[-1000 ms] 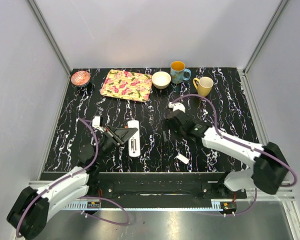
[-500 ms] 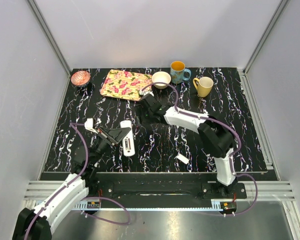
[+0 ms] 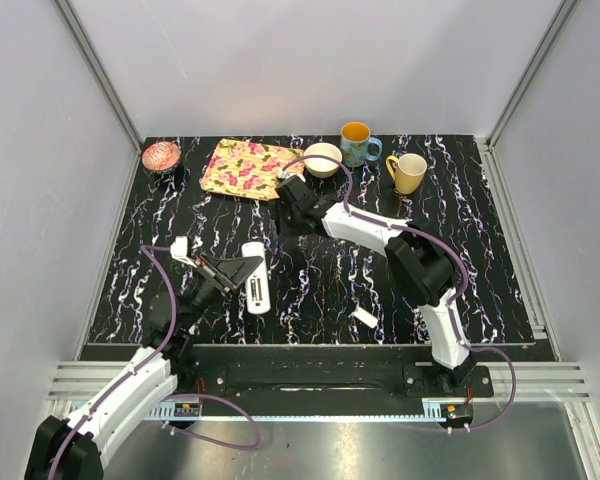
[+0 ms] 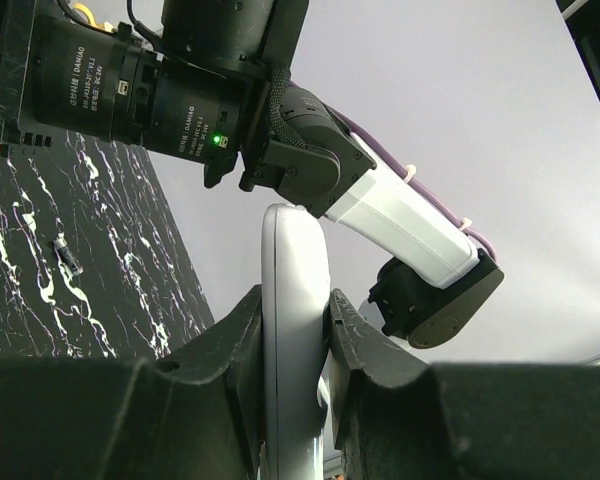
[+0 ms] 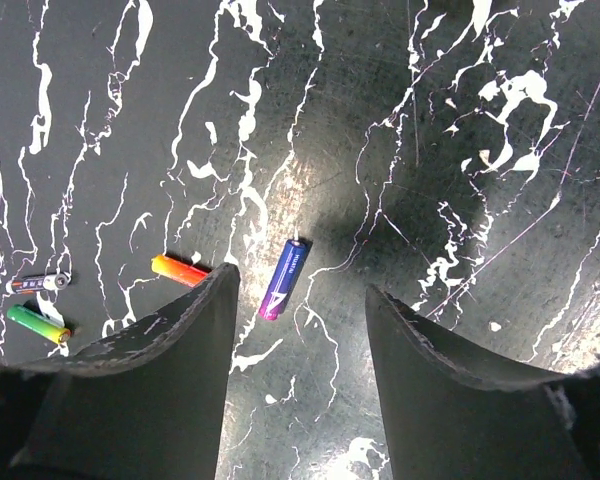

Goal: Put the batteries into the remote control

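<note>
My left gripper (image 3: 238, 270) is shut on the remote control (image 3: 255, 288), a slim white bar held just above the table left of centre. In the left wrist view the remote control (image 4: 294, 250) stands edge-on, clamped between both fingers (image 4: 220, 350). My right gripper (image 3: 292, 197) hangs near the tray's lower right corner. In the right wrist view the right gripper (image 5: 300, 292) is open, its jaws straddling a blue-purple battery (image 5: 283, 279) without touching it. Further left lie an orange battery (image 5: 179, 270), a black-and-silver battery (image 5: 38, 283) and a green battery (image 5: 35, 324).
Along the back stand a pink bowl (image 3: 161, 155), a floral tray (image 3: 252, 168), a cream bowl (image 3: 322, 159), a blue mug (image 3: 356, 144) and a yellow mug (image 3: 408, 172). A small loose white cover piece (image 3: 365, 317) lies near the front edge, right of centre.
My right arm has swung from the table's middle to the back left, near the tray, and its jaws have narrowed. My left gripper has carried the remote a little to the left.
</note>
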Robot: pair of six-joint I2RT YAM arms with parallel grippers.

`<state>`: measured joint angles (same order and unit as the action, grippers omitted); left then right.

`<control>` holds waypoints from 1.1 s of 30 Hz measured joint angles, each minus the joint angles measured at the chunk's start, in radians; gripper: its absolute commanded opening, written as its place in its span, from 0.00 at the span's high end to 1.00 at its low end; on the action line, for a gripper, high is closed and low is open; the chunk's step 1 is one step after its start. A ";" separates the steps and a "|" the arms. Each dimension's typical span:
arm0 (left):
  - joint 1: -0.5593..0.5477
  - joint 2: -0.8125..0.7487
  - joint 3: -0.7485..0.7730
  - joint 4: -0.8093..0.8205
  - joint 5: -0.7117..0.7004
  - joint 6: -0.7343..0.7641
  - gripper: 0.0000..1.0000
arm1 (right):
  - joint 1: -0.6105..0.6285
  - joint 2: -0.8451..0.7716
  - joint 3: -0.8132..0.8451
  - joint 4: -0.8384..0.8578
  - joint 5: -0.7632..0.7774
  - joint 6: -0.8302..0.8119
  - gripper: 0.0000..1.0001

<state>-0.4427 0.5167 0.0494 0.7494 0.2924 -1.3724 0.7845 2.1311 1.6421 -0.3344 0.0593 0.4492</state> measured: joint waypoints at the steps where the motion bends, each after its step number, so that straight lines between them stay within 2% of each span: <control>1: 0.000 0.000 0.000 0.000 0.000 0.000 1.00 | 0.000 0.000 0.002 -0.001 0.000 0.000 0.32; 2: 0.000 0.000 0.000 0.000 0.000 0.000 1.00 | 0.000 0.000 0.002 -0.001 0.002 0.000 0.26; 5: 0.000 0.000 0.000 -0.001 0.000 0.000 1.00 | 0.000 0.000 0.000 -0.005 0.013 0.000 0.29; 6: 0.000 0.000 0.000 -0.003 0.000 0.000 1.00 | -0.001 -0.002 -0.008 0.006 0.022 0.000 0.40; 12: 0.000 -0.001 0.000 -0.018 0.000 -0.001 1.00 | -0.023 -0.019 -0.061 0.020 0.026 0.014 0.73; 13: 0.000 -0.004 0.000 -0.020 0.000 -0.002 1.00 | -0.029 -0.019 -0.063 0.018 0.026 0.016 0.88; 14: 0.000 -0.005 0.000 -0.023 0.000 -0.002 1.00 | -0.035 -0.019 -0.064 0.018 0.027 0.017 0.98; 15: 0.000 -0.006 0.000 -0.024 0.000 -0.002 1.00 | -0.041 -0.019 -0.064 0.019 0.027 0.020 1.00; 22: 0.000 -0.006 0.000 -0.050 -0.001 -0.016 1.00 | -0.048 -0.019 -0.061 0.002 0.006 0.022 0.99; 26: 0.000 -0.006 0.000 -0.075 -0.001 -0.016 1.00 | -0.048 -0.019 -0.043 -0.020 -0.027 0.022 0.77; 33: 0.000 -0.006 0.000 -0.090 -0.001 -0.016 1.00 | -0.043 -0.008 0.010 -0.061 -0.065 0.026 0.60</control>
<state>-0.4427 0.5102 0.0494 0.6598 0.2916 -1.3884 0.7414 2.1227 1.6520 -0.3958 -0.0055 0.4755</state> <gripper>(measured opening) 0.289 0.339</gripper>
